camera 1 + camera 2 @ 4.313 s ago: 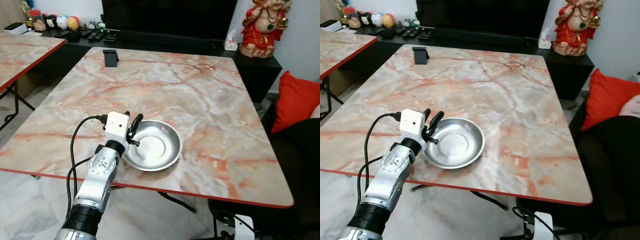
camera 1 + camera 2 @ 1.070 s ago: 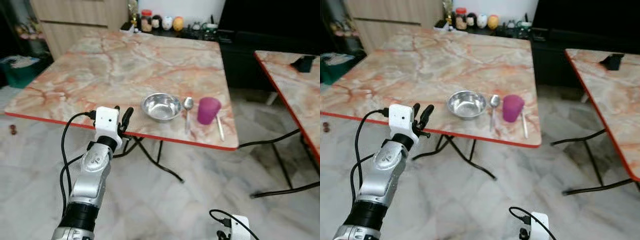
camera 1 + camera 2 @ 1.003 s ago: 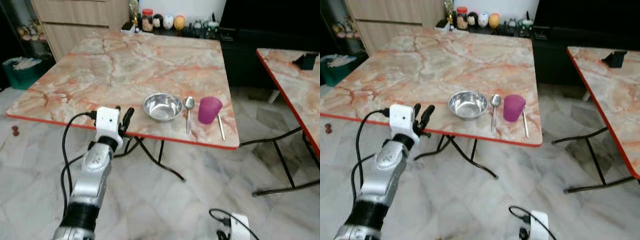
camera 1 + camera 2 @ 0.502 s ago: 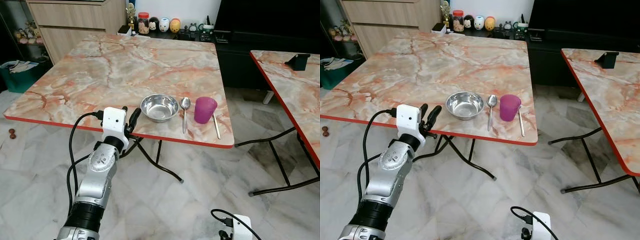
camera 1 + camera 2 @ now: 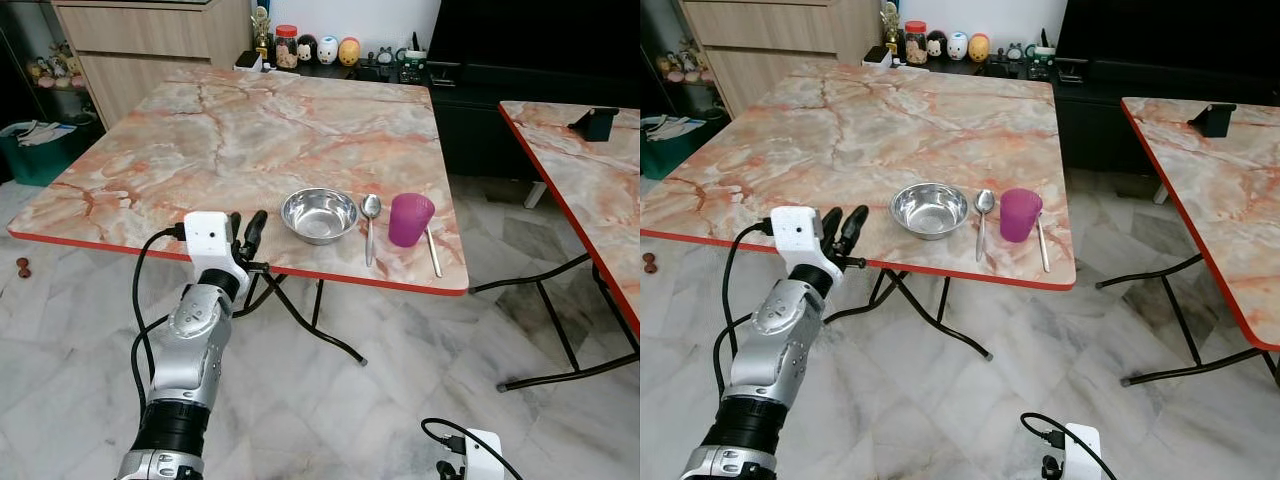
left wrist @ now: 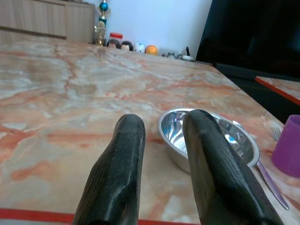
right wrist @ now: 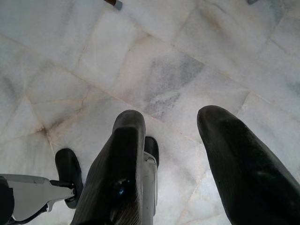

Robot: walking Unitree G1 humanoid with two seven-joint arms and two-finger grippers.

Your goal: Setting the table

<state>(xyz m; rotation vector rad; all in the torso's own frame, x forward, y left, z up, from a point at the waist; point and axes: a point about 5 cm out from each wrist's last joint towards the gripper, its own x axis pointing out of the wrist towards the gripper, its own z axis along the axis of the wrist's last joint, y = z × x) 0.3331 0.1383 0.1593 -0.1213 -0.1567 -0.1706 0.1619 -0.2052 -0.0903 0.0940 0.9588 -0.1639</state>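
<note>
**Left gripper hovering at the table edge, steel bowl ahead**

The left gripper point(image 5: 247, 232) is hanging at the near red edge of the marble table point(image 5: 250, 130), its fingers point(image 6: 123, 159) standing slightly apart and gripping nothing. Just beyond its tips the steel bowl point(image 5: 319, 215) is sitting, with a spoon point(image 5: 370, 220), a purple cup point(image 5: 410, 219) and a slim utensil point(image 5: 432, 250) lining up farther off to that bowl's right. The right gripper point(image 7: 168, 154) is hanging idle over the floor tiles point(image 7: 164, 79), fingers spread.
</note>
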